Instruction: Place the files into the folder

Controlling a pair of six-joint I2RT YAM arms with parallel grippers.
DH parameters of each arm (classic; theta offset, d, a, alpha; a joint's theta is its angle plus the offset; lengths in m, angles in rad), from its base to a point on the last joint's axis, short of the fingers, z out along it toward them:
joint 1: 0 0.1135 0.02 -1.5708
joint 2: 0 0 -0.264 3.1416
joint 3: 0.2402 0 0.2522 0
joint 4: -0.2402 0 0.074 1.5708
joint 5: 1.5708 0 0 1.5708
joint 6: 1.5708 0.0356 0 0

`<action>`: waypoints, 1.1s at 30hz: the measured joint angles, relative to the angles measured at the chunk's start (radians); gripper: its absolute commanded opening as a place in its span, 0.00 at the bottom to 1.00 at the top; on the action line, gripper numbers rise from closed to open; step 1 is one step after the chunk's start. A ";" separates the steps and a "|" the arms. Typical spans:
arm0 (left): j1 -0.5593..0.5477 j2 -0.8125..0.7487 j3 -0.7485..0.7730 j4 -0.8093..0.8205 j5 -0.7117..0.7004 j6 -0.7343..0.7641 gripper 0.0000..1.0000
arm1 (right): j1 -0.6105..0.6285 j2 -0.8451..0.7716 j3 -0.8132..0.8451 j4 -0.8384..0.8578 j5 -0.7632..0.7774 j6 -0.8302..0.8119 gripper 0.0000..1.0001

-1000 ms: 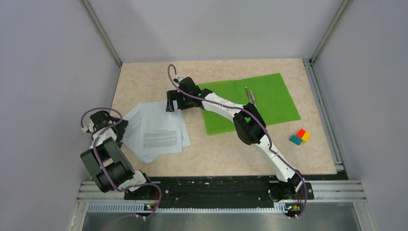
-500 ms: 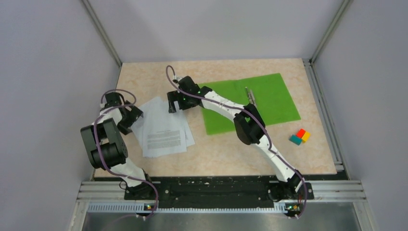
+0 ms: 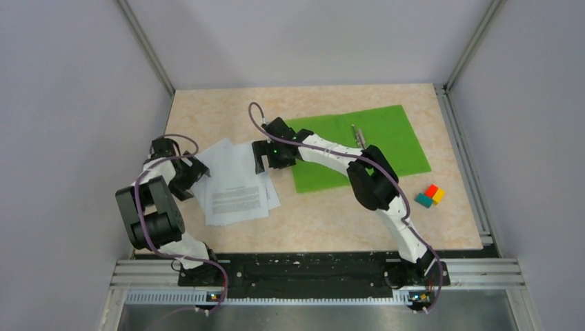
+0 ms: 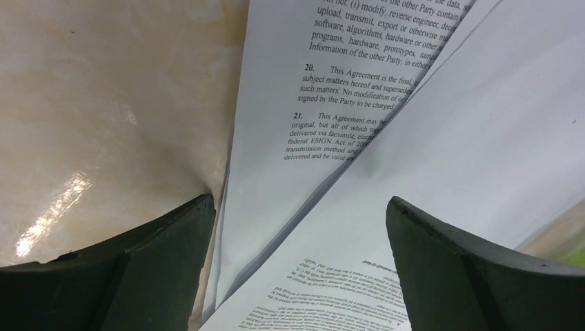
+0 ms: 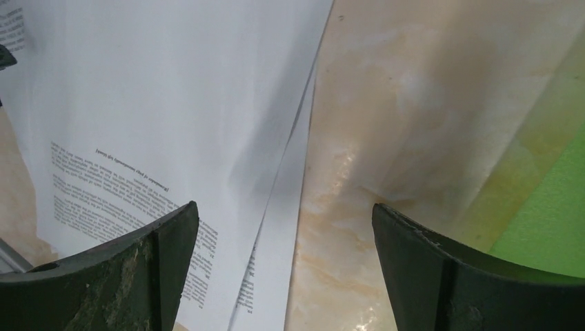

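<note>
On the beige marbled surface [image 3: 324, 224], the files [image 3: 234, 187] lie in a loose, fanned pile left of centre. They are a few white sheets overlapping at slightly different angles, and the top one carries a block of small black print. The folder [image 3: 393, 141] lies open and flat to their right, toward the far side. It is bright green, with a metal clip [image 3: 359, 135] along its middle. A strip of bare surface separates it from the sheets.

The left pincer [image 3: 194, 174] sits low at the pile's left edge with its jaws spread wide, pinching nothing. In its wrist view [image 4: 300, 207], the paper's edge runs between the two dark fingers [image 4: 159, 262], one over bare surface and the other over the top sheet.

The right pincer [image 3: 262, 161] sits at the pile's far right corner, between the sheets and the folder. Its jaws are also spread and hold nothing. Its wrist view [image 5: 284, 215] shows one finger over the paper and the other over bare surface, with the folder's green edge just beyond. Whether either pincer touches the surface cannot be told.

A small cluster of red, yellow and teal blocks [image 3: 430, 196] rests near the folder's near right corner.
</note>
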 measured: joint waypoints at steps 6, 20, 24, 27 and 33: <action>0.001 -0.001 0.000 -0.018 0.055 0.029 0.99 | 0.024 0.004 -0.005 0.034 -0.026 0.035 0.95; -0.067 0.160 0.181 -0.072 0.176 0.103 0.98 | 0.030 0.124 0.164 0.079 -0.104 0.055 0.95; -0.073 0.172 0.206 -0.103 0.120 0.111 0.98 | 0.030 0.145 0.204 0.067 -0.091 0.038 0.95; -0.066 0.152 0.203 -0.130 0.055 0.109 0.98 | 0.029 0.146 0.206 0.060 -0.072 0.029 0.95; -0.053 0.040 0.119 -0.118 0.049 0.088 0.99 | 0.029 0.143 0.212 0.032 -0.038 0.022 0.95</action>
